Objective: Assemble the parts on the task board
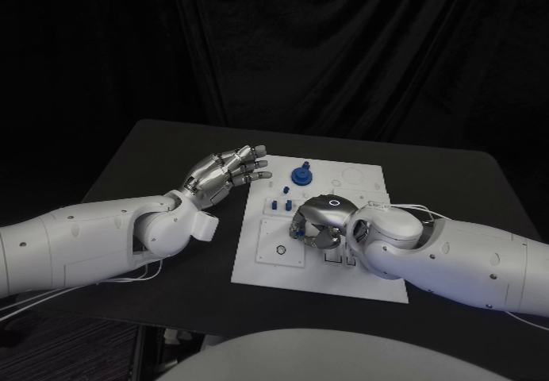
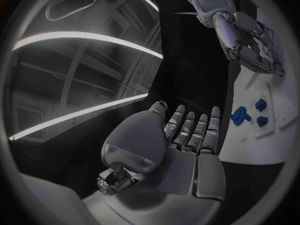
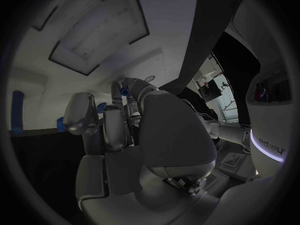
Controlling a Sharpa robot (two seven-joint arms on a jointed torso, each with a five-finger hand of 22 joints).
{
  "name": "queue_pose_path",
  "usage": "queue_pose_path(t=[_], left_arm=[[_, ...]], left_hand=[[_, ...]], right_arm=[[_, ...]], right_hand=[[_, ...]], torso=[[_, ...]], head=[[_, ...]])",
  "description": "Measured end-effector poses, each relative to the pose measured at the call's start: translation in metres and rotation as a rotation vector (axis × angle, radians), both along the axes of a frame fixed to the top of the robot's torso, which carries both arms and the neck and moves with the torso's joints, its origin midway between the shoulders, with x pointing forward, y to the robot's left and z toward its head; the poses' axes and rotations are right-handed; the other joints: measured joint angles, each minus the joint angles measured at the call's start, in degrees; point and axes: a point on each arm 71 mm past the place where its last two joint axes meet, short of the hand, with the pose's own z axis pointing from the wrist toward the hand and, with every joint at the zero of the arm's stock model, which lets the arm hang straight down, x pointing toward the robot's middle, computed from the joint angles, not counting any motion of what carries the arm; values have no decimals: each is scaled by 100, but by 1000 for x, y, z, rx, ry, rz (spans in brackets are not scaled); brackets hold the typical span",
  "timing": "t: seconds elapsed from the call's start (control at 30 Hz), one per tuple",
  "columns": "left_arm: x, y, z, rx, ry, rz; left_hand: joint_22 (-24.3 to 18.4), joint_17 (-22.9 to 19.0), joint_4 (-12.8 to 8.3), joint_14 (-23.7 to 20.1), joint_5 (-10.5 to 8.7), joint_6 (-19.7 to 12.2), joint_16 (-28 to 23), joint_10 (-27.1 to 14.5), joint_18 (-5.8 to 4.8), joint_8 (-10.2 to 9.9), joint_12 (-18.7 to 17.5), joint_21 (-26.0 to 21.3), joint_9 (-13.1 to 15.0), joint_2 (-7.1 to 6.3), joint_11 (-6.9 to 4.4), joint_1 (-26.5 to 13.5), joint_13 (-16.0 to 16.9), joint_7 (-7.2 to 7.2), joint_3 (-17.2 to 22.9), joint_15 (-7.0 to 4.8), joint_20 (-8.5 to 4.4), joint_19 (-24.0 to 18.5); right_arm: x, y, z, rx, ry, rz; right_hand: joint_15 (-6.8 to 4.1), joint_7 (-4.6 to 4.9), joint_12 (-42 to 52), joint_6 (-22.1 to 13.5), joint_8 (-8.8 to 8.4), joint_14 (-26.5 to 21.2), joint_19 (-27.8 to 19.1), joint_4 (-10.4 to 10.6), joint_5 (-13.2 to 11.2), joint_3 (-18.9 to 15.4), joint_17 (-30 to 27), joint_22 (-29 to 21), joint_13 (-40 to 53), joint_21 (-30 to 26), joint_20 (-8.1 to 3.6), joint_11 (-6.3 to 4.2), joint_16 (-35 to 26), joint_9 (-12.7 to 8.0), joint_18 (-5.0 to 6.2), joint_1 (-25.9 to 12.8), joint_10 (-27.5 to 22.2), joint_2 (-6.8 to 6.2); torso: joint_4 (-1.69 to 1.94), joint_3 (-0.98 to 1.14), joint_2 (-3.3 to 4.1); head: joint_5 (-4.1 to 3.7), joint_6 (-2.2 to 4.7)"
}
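1. Table (image 1: 149,151): matte black, flat; carries the board.
2. Task board (image 1: 366,178): white rigid plate with recesses, lying mid-table.
3. Right hand (image 1: 320,222): silver, fingers curled down over the board's centre, apparently pinching a small blue part (image 3: 125,90). Judged step: seating this piece; next move calls for alignment over its socket.
4. Left hand (image 1: 229,171): fingers extended, holding nothing, beside the board's left edge.
5. Blue knob (image 1: 301,175): rounded, upright near the board's far edge.
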Motion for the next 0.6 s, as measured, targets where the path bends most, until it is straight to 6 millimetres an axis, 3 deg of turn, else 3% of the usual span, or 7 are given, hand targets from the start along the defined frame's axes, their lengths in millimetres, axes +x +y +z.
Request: queue_pose_path(t=[0.13, 0.6], left_arm=[[0, 0, -1, -1, 2, -1], [-2, 0, -4, -2, 9, -3]], left_hand=[[0, 0, 0, 0, 0, 0, 0, 0, 0, 0, 0, 0, 0, 0, 0, 0, 0, 0, 0, 0, 0, 0], [-5, -1, 24, 0, 0, 0, 0, 0, 0, 0, 23, 0, 7, 0, -1, 0, 4, 0, 24, 0, 0, 0]], right_arm=[[0, 0, 0, -1, -1, 0], [0, -2, 0, 6, -8, -1]], right_hand=[[0, 45, 0, -59, -44, 0, -21, 0, -44, 0, -20, 0, 1, -21, 21, -19, 0, -18, 0, 0, 20, 0], [-14, 15, -8, -31, -44, -14, -41, -16, -45, -18, -5, 0, 4, -21, 1, -20, -22, -7, 0, 16, 63, 16]], torso=[[2, -1, 3], [5, -3, 8]], head=[[0, 0], [8, 0]])
